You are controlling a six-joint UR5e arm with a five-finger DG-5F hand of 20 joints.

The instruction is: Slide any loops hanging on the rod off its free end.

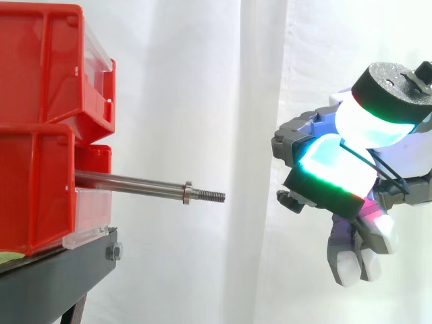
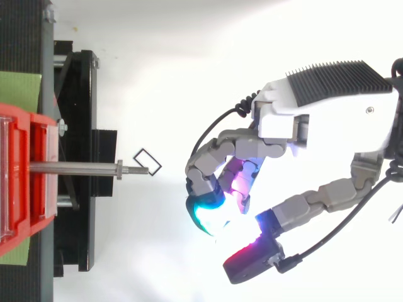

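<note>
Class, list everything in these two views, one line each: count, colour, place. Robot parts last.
Red plastic bins: at least two, red, stacked on the stand.
Black metal stand: one, black, under the bins.
Steel rod with threaded tip: one, silver, sticking level out of the bins; no loop on it.
Green sheet: one, green, beneath the bins.
Small square outline: one, black, beside the rod's tip.
White curtain: one, white, behind.
Hand: one, grey and white, beyond the rod's free end, apart from it.

A white curtain (image 1: 202, 101) hangs in soft folds behind the black stand (image 1: 54, 283); a green sheet (image 2: 19, 88) covers the stand's top, bright white floor (image 2: 189, 50) beneath.
</note>
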